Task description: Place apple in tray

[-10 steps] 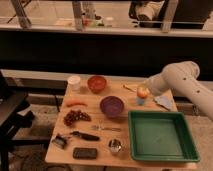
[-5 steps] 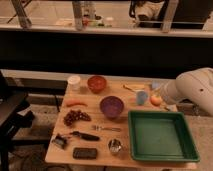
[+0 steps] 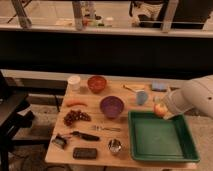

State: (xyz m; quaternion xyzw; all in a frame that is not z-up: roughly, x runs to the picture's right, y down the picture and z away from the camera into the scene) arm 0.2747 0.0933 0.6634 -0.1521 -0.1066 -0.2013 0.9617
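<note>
The apple (image 3: 159,110), small and yellow-orange with a red blush, hangs in my gripper (image 3: 163,108) just above the back right rim of the green tray (image 3: 155,142). The gripper is shut on the apple. My white arm reaches in from the right edge of the view. The tray lies on the right front part of the wooden table and has nothing in it.
A blue cup (image 3: 142,97) stands just behind the tray, close to the apple. A purple bowl (image 3: 111,106) sits left of the tray. Further left are a red-orange bowl (image 3: 96,83), a white cup (image 3: 74,81), a carrot (image 3: 76,103) and grapes (image 3: 75,117). A metal cup (image 3: 115,146) stands at the front.
My gripper has carried the apple right and toward the front, from above the blue cup to the tray's back right rim. The arm has drawn back to the right.
</note>
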